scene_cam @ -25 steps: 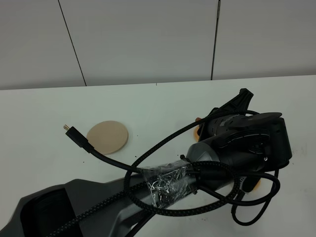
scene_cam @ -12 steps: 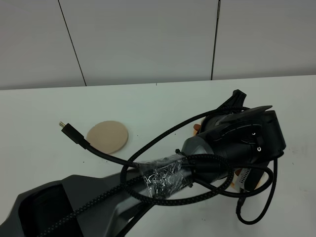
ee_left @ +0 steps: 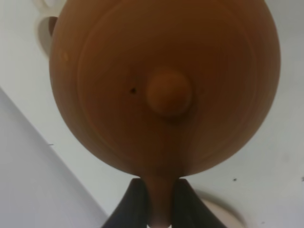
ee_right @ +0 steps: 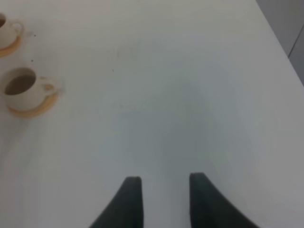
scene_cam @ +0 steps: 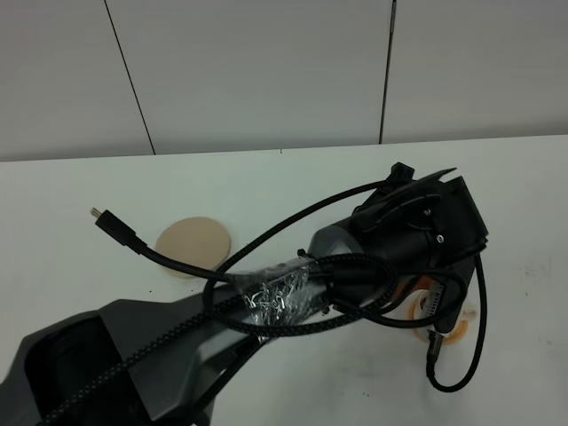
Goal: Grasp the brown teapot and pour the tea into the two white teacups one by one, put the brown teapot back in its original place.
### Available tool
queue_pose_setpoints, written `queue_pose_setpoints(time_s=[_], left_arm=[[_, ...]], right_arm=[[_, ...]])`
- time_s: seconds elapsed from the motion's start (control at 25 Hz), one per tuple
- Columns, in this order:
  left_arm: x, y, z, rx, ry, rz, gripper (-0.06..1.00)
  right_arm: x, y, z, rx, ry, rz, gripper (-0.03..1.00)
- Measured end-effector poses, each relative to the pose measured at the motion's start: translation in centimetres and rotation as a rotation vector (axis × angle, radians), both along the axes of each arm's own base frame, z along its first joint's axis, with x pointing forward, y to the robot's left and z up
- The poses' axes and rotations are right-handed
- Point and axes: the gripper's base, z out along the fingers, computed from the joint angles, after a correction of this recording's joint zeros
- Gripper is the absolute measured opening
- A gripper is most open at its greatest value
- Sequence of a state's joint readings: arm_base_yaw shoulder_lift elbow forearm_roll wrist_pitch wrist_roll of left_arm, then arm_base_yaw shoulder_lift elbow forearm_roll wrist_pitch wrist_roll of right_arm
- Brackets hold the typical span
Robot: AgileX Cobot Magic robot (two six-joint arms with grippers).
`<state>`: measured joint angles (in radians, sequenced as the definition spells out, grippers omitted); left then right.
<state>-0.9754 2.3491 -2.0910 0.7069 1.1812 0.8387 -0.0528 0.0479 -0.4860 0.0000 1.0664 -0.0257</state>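
Leftward since a moment ago, the left arm has shifted, still over the white teacups (scene_cam: pixel 448 324). Its left pincer (ee_left: pixel 159 202) is clamped on the brown teapot (ee_left: pixel 164 85) handle, above the tabletop (scene_cam: pixel 293 191). Right pincer (ee_right: pixel 161 190) stands apart, empty. Farther left lies the beige saucer (scene_cam: pixel 193 246).

The left arm (scene_cam: pixel 266 311) extends diagonally across the exterior high view, wrist raised, with loose cables looped around it. The left gripper (ee_left: pixel 159 202) has both fingers closed on the handle of the brown teapot (ee_left: pixel 164 85), holding it off the table. The right gripper (ee_right: pixel 161 199) hangs above the table (ee_right: pixel 180 95), fingers parted and holding nothing.
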Motion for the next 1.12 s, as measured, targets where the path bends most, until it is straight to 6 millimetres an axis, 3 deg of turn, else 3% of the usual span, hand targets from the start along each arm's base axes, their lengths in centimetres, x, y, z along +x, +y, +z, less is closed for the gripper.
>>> queue_pose_setpoints(time_s=[0.4,0.68,1.12], left_arm=[[1.6,2.1,2.5,-0.157,0.084,0.097,0.17],[2.8,3.2,2.7,-0.297,0.222,0.163,0.17],[2.8,3.5,2.7,-0.397,0.325,0.202,0.17]], right_arm=[[0.0,0.0,0.0,0.0,0.0,0.0,0.24],[0.0,0.0,0.0,0.0,0.0,0.0,0.24],[0.0,0.0,0.0,0.0,0.0,0.0,0.24]])
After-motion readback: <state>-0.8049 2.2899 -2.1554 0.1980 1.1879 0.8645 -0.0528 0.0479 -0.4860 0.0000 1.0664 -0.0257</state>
